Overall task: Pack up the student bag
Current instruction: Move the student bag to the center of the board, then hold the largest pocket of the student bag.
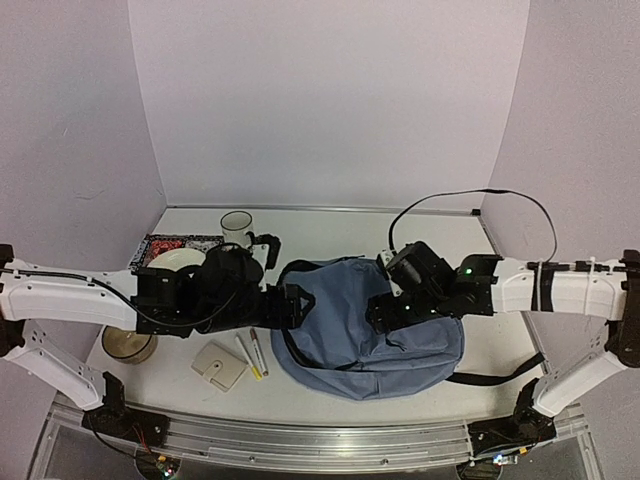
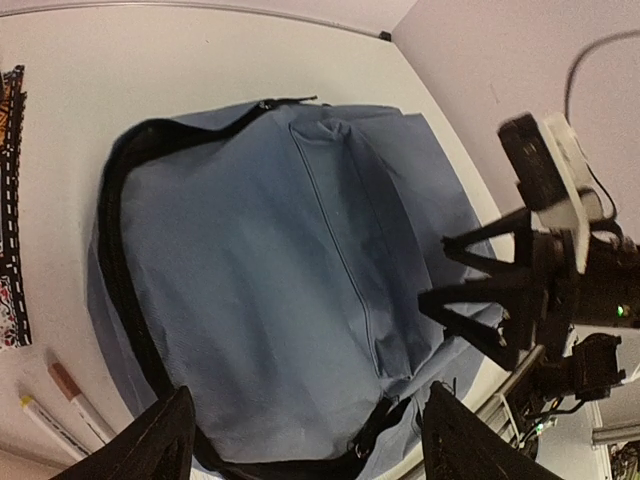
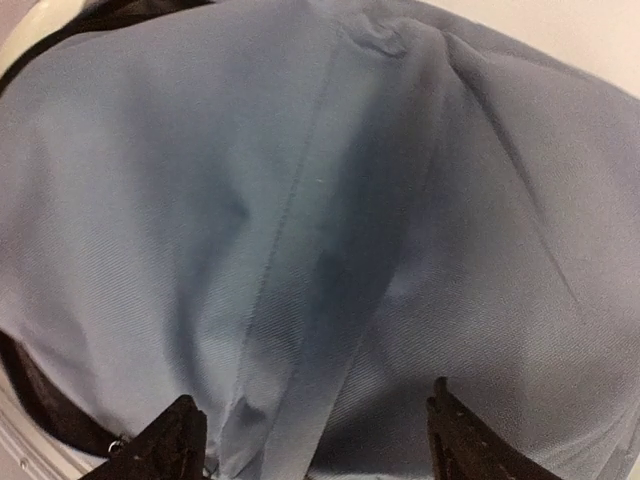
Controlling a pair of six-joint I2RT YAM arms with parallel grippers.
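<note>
The student bag (image 1: pixel 370 335), a soft blue-grey backpack with black trim, lies flat in the middle of the table. My left gripper (image 1: pixel 292 305) hovers at its left edge. In the left wrist view this gripper (image 2: pixel 305 445) is open, with the bag (image 2: pixel 260 270) and its black zipper edge lying under the wide gap. My right gripper (image 1: pixel 383 312) sits over the bag's right half. In the right wrist view it (image 3: pixel 315 440) stands open right above a raised fold of the bag's fabric (image 3: pixel 320 220). Neither gripper holds anything.
Left of the bag lie two markers (image 1: pixel 251 353) and a beige case (image 1: pixel 219 365). A white mug (image 1: pixel 237 227), a white plate (image 1: pixel 178 260) on a patterned book (image 1: pixel 165 244), and a round jar (image 1: pixel 128 343) stand further left. A black strap (image 1: pixel 490 378) trails right.
</note>
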